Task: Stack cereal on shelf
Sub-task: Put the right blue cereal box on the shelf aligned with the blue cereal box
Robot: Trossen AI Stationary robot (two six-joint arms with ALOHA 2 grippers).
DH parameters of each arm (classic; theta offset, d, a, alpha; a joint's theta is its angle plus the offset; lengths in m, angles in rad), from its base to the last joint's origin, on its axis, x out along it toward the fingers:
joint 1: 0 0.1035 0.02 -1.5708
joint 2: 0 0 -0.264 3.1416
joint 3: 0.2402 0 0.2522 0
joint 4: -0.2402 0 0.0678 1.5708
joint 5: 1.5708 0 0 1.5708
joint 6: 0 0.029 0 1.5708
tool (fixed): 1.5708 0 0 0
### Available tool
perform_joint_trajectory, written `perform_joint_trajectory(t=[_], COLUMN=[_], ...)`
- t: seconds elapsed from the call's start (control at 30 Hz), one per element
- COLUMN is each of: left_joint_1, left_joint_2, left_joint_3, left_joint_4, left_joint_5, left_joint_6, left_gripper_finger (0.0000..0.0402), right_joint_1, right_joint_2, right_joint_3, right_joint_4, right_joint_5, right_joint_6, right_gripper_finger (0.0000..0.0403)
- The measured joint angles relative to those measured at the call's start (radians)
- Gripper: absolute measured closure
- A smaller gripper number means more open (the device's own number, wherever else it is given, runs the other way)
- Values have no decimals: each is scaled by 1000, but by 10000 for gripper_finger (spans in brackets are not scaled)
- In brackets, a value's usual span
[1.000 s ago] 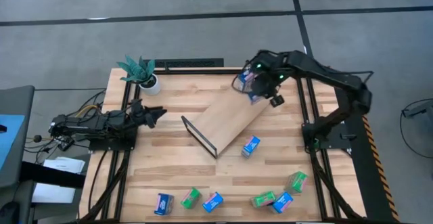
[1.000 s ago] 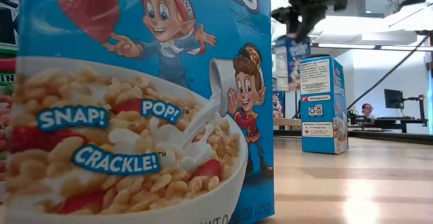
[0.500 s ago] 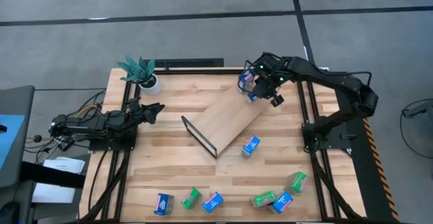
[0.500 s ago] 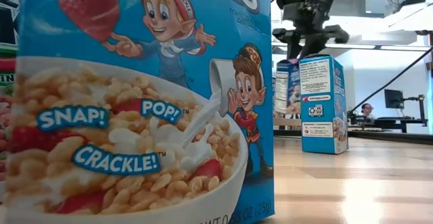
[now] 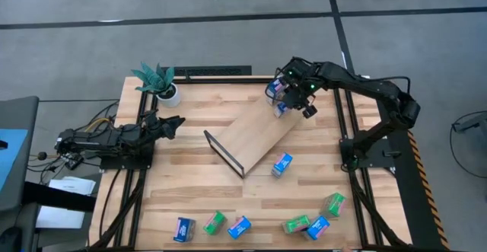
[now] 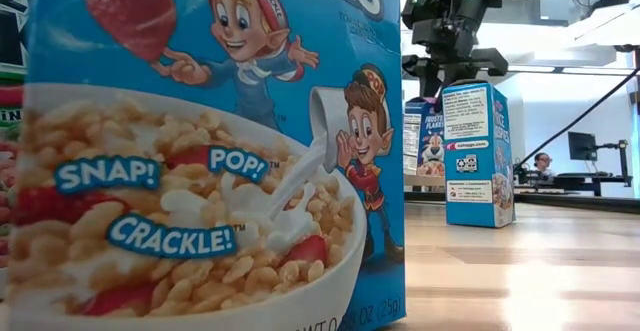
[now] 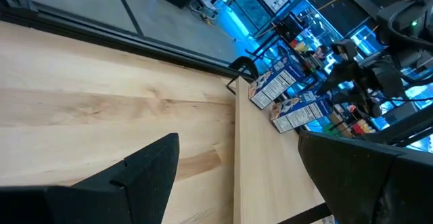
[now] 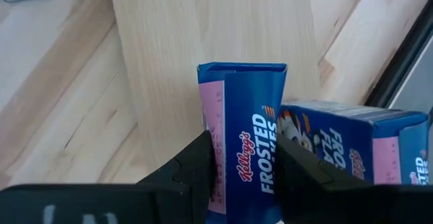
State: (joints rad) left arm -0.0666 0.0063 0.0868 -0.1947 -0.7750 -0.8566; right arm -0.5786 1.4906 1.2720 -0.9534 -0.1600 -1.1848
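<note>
The shelf (image 5: 255,134) is a light-wood board lying slantwise mid-table, with a black wire end toward the near left. My right gripper (image 5: 288,98) is over the shelf's far right end, shut on a blue cereal box (image 8: 243,149). A second blue box (image 8: 352,143) stands beside it on the board. Another blue box (image 5: 282,164) stands on the table near the shelf. Several blue and green boxes (image 5: 239,227) lie along the near edge. My left gripper (image 5: 176,122) waits open at the table's left side. My right gripper holds the blue cereal box between its two fingers (image 8: 196,166), one on each broad side, the pink-marked end facing up between them. The fingers come from above. The box stands upright with its lower end on the shelf board (image 8: 203,34).
A potted plant (image 5: 160,84) stands at the far left corner. One blue box (image 6: 200,151) sits right in front of the low camera and fills most of that view. Bare wood lies between the shelf and the near row of boxes.
My right gripper has come down toward the shelf's far right end, carrying the blue box. The box hung in the air a second ago and now stands on the board beside the other blue box.
</note>
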Motion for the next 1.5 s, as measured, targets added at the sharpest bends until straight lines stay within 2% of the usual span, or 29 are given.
perform_joint_trajectory(t=[0.23, 0.6, 1.13, 1.5], left_joint_1=[0, 0, 0, 0], left_joint_2=[0, 0, 0, 0], left_joint_3=[0, 0, 0, 0], left_joint_4=[0, 1, 2, 2], left_joint_5=[0, 0, 0, 0], left_joint_6=[6, 5, 4, -4], left_gripper_finger=[109, 109, 109, 109], right_joint_1=[-8, -8, -5, -5], right_joint_2=[1, 3, -6, -6], right_joint_3=[-1, -3, 0, 17], right_joint_4=[-1, 13, 31, 42], right_joint_5=[1, 64, 156, 159], right_joint_6=[-4, -2, 15, 80], right_gripper_finger=[241, 166, 162, 160])
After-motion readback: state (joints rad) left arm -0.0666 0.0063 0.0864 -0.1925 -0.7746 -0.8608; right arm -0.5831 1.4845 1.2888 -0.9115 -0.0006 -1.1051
